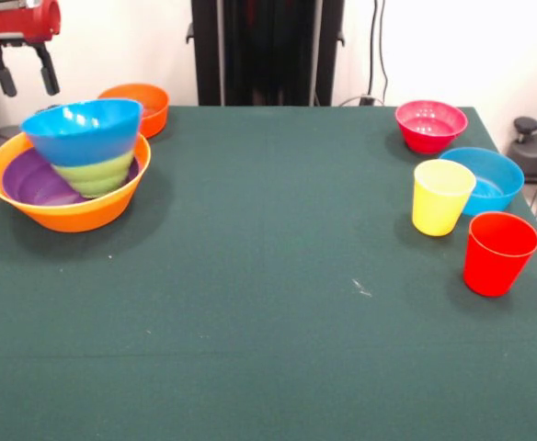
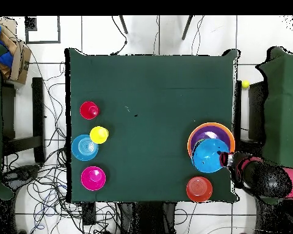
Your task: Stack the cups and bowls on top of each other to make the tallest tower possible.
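Note:
The tower is a large yellow-orange bowl (image 1: 66, 219) holding a wide purple bowl (image 1: 29, 179), a green bowl (image 1: 98, 173) and a tilted blue bowl (image 1: 85, 133) on top. From above, the blue bowl (image 2: 209, 155) covers part of the purple bowl (image 2: 213, 133). My gripper (image 1: 25, 73) hangs open and empty above the tower's left rim; overhead the gripper (image 2: 225, 159) is at the blue bowl's edge. Apart on the other side stand a yellow cup (image 1: 441, 196), a red cup (image 1: 498, 253), a second blue bowl (image 1: 485, 179) and a pink-red bowl (image 1: 430, 124).
A small orange bowl (image 1: 140, 106) sits just behind the tower near the table's far edge, also seen from above as the orange bowl (image 2: 199, 189). The green table cloth (image 1: 268, 276) spreads between the two groups. Cables lie on the floor around the table.

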`<move>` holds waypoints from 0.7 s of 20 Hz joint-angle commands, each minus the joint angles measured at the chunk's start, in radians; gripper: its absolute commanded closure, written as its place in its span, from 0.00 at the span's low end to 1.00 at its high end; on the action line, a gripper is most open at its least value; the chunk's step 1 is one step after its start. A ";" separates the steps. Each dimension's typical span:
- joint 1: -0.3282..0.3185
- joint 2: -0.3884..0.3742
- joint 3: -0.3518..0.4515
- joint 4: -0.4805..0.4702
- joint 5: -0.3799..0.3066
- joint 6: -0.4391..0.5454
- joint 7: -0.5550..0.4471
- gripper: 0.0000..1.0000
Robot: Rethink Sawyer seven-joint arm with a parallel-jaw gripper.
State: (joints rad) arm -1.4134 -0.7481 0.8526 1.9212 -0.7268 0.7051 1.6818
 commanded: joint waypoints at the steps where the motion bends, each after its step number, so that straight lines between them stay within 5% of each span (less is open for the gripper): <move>1: 0.057 0.028 -0.051 -0.037 -0.078 0.067 -0.178 0.00; 7: 0.124 -0.135 -0.080 0.071 -0.051 0.043 0.001 0.00; 14: 0.419 -0.212 -0.256 0.123 -0.020 -0.055 0.448 0.00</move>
State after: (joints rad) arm -1.2399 -0.8852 0.7582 1.9467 -0.7262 0.7045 1.7169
